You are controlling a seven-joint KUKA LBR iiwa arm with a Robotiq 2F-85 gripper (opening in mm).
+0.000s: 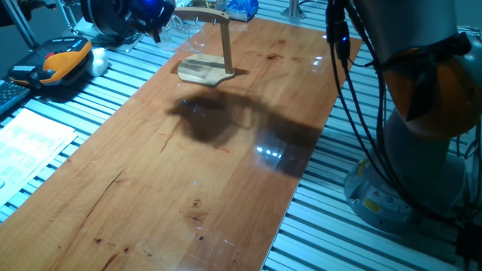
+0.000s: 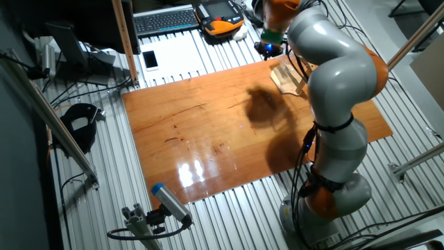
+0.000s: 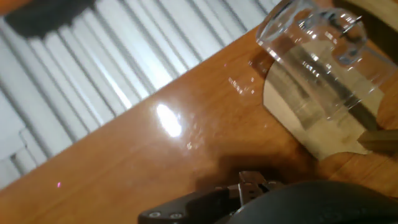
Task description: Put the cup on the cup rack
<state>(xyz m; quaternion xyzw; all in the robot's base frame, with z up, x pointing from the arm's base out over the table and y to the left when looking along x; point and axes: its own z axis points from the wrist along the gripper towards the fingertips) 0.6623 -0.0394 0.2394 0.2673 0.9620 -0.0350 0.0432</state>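
Note:
The cup rack stands at the far end of the wooden board, with its curvy base (image 1: pixel 203 70), thin post and curved top arm (image 1: pixel 197 13). It also shows in the other fixed view (image 2: pixel 286 78). The clear glass cup (image 3: pixel 314 53) is tilted above the rack's base (image 3: pixel 323 134) in the hand view. In one fixed view it is a faint glassy shape (image 1: pixel 181 27) under the tip of the arm. My gripper (image 1: pixel 149 15) is just left of the arm's tip, beside the cup. In the hand view only a dark finger part (image 3: pixel 249 185) shows at the bottom, apart from the cup. The cup hangs on the arm.
An orange and black handheld pendant (image 1: pixel 56 62) and a keyboard (image 2: pixel 165 19) lie on the slatted metal table behind the board (image 1: pixel 188 173). The robot's grey base and cables (image 1: pixel 407 150) stand at the board's right side. A phone (image 2: pixel 150 60) lies near the keyboard.

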